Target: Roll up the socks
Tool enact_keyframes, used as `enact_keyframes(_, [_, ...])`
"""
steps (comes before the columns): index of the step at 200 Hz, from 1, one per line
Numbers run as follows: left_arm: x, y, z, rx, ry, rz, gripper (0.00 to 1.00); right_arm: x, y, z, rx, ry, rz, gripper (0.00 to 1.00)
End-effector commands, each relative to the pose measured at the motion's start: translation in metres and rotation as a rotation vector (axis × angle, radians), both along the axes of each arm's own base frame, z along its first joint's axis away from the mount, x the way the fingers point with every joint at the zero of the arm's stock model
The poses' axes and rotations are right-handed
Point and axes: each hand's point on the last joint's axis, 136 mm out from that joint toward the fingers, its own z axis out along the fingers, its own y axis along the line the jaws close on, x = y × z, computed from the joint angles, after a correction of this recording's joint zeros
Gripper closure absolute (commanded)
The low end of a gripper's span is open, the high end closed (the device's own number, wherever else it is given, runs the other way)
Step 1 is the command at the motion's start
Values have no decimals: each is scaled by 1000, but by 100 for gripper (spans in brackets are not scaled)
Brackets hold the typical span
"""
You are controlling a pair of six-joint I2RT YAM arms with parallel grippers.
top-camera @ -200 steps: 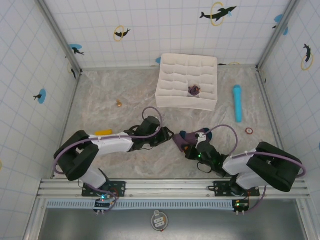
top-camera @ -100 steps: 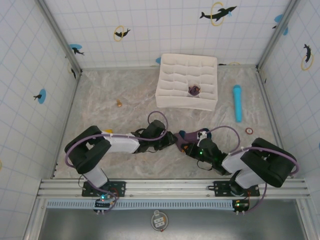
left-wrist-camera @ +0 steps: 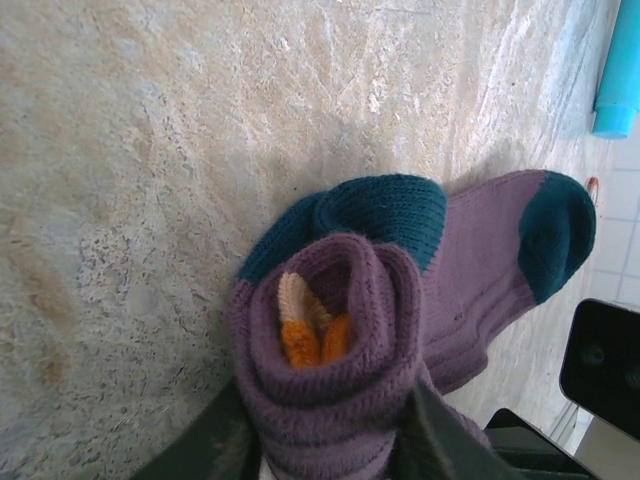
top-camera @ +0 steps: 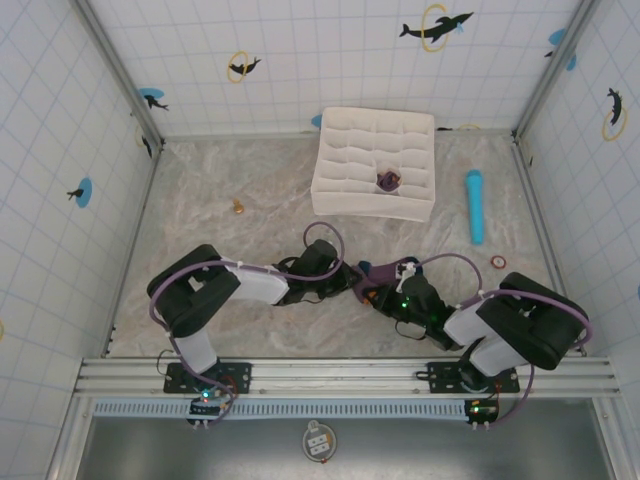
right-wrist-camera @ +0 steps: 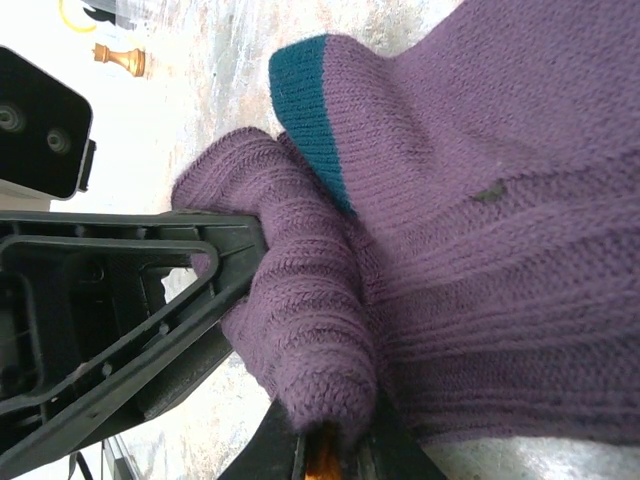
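near the table [top-camera: 215, 190] centre, you see the socks [left-wrist-camera: 330, 330] partly rolled: the roll's open end faces your left gripper [left-wrist-camera: 322, 445], and the flat tail runs away toward its teal tip. left jaws press both sides of the roll; right gripper [right-wrist-camera: 322, 452] jaws are pinched tight on its edge.
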Motion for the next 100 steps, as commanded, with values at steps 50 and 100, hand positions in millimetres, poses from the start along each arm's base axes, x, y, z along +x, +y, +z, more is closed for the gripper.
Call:
enact_keyframes(50, [-1, 28, -20, 238, 59, 24, 100, -19, -19, -22, -295, -23, 147, 57])
enact_keyframes(100, [2, 54, -13, 307, 91, 60, 100, -9, -8, 20, -458, -284, 267, 33])
